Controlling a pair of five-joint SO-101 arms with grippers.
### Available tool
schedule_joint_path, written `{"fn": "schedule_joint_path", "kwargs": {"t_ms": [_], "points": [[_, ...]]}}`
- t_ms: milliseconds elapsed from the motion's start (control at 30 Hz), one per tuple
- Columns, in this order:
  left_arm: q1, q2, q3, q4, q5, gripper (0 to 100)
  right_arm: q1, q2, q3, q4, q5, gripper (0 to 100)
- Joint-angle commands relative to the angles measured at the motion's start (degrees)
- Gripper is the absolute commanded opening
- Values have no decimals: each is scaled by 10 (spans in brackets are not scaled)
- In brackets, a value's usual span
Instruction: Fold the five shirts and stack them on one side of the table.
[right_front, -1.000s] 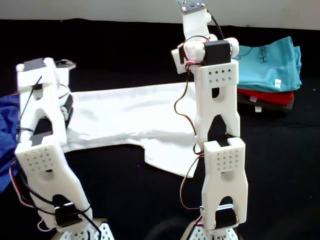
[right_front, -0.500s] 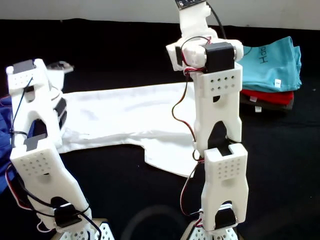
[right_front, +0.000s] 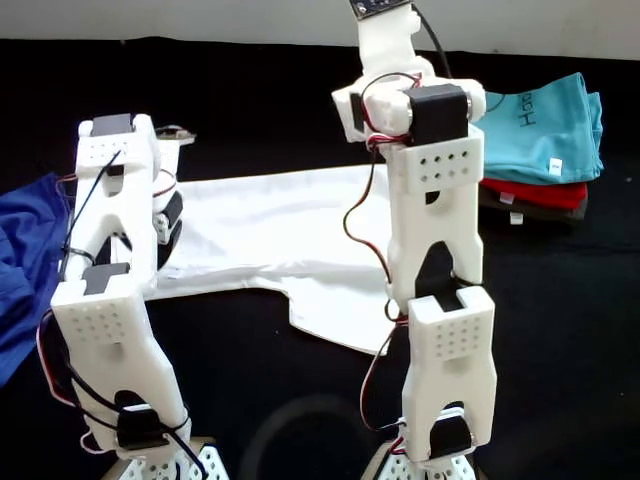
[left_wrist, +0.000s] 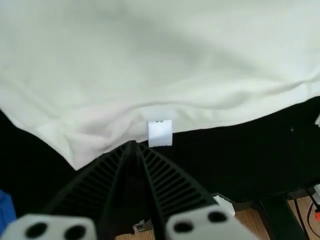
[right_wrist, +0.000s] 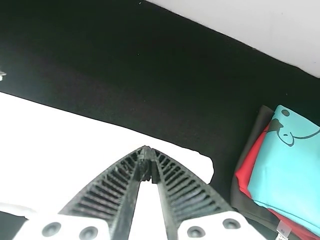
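Black-covered desk (right_front: 250, 100) with two white arms standing side by side at its near edge. A white shirt (right_front: 270, 230) lies spread flat across the middle of the desk, one lobe of cloth reaching toward the near side between the two arms. The left arm (right_front: 110, 250) leans over the shirt's left end. Its wrist camera shows the left pincer (left_wrist: 134, 146) closed, the ribbed jaws meeting at a point right on the hem of the white shirt (left_wrist: 150, 60), just beside a small white label (left_wrist: 160, 133) sewn to that edge; whether any cloth is pinched between the tips cannot be told. The right arm (right_front: 435, 200) stands over the shirt's right end. The right pincer (right_wrist: 146, 167) is likewise closed, jaws pressed together, above the white shirt (right_wrist: 60, 135) near its rounded corner. At the far right of the desk sits a stack of folded shirts: a teal shirt (right_front: 545, 125) on top, a red shirt (right_front: 535, 192) beneath it and a dark shirt (right_front: 550, 214) at the bottom. A blue shirt (right_front: 25, 250) lies crumpled at the left edge, near the left arm.
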Motion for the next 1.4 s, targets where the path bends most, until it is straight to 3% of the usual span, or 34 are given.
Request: {"fn": "schedule_joint_path", "kwargs": {"t_ms": [0, 167, 333, 467, 600, 800, 933, 1067, 1200, 1367], "points": [[-36, -26, 27, 2, 4, 9, -7, -67, 0, 8, -4, 5], [-80, -40, 85, -20, -43, 9, -5, -95, 0, 8, -4, 5], [-100, -52, 78, -37, -41, 9, -7, -113, 0, 8, -4, 5], [-66, -108, 41, 7, -39, 9, -7, -115, 23, 7, -4, 5], [-18, -172, 32, 23, 12, 9, -5, -116, 93, 7, -4, 5], [0, -153, 97, -152, 45, 9, -5, -119, 115, 7, -4, 5], [1, -111, 149, -207, 44, 9, -7, -161, 124, 7, -4, 5], [0, -89, 169, -209, 44, 9, -7, -220, 173, 7, -4, 5], [-22, -101, 176, -150, 43, 9, -5, -278, 271, 7, -3, 5], [-81, -97, 178, -126, -19, 9, -4, -349, 390, 6, -2, 5]]}}
